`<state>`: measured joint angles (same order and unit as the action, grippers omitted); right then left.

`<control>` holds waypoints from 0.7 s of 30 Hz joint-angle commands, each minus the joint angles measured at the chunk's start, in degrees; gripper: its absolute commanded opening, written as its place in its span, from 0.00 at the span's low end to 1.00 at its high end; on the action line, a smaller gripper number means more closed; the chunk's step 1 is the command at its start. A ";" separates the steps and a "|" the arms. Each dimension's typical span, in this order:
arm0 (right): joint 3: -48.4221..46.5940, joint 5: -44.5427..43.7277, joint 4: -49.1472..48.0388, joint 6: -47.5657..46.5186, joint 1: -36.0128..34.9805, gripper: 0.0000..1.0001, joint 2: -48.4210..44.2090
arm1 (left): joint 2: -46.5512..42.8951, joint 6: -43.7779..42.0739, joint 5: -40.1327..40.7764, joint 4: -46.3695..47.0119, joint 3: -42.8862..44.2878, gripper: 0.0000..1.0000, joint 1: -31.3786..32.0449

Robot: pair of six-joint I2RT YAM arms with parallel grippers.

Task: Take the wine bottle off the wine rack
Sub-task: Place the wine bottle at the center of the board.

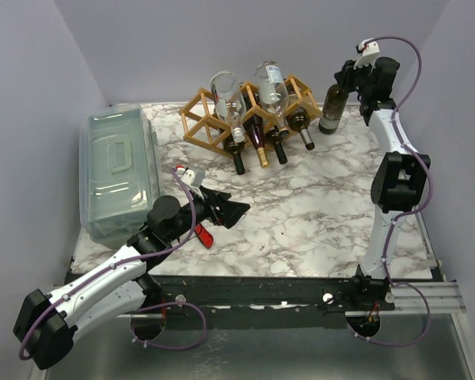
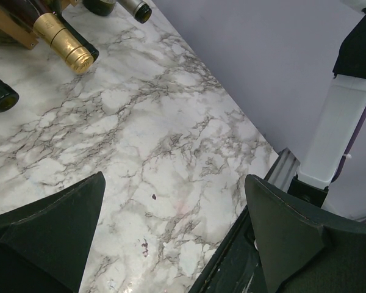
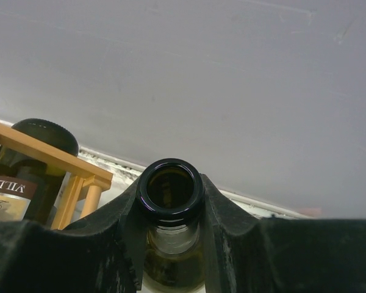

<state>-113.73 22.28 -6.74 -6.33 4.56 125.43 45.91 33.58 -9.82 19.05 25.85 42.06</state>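
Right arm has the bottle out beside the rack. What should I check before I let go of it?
1. Grip: right fingers closed on the wine bottle neck: ok.
2. Clearance: wine bottle apart from the wine rack, to its right: ok.
3. Bottle upright: ok.
4. Bottle base seated on the table: cannot tell.
5. Other arm: left fingers open, far from the bottle: ok.

Left arm (image 1: 103,283) folded low at 7 o'clock, jaws wide apart. Right arm (image 1: 378,233) reaches to 1 o'clock, jaws clamped on wine bottle (image 3: 169,212).
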 commanded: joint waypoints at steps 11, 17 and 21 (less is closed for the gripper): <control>0.59 -0.69 -4.48 -2.14 -0.28 0.57 -1.48 | -1.42 1.38 -0.71 -0.77 1.03 0.99 -0.25; 2.72 -1.55 -5.64 -2.21 -0.26 0.79 -4.26 | -2.90 2.27 -1.39 -1.16 1.03 0.99 -0.38; 2.92 -2.37 -4.71 -2.36 -0.32 0.89 -6.43 | -3.85 2.84 -1.60 -1.70 0.81 0.99 -0.40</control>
<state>-111.33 21.69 -10.22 -8.23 4.21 123.74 43.53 35.20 -9.89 17.87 25.85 42.04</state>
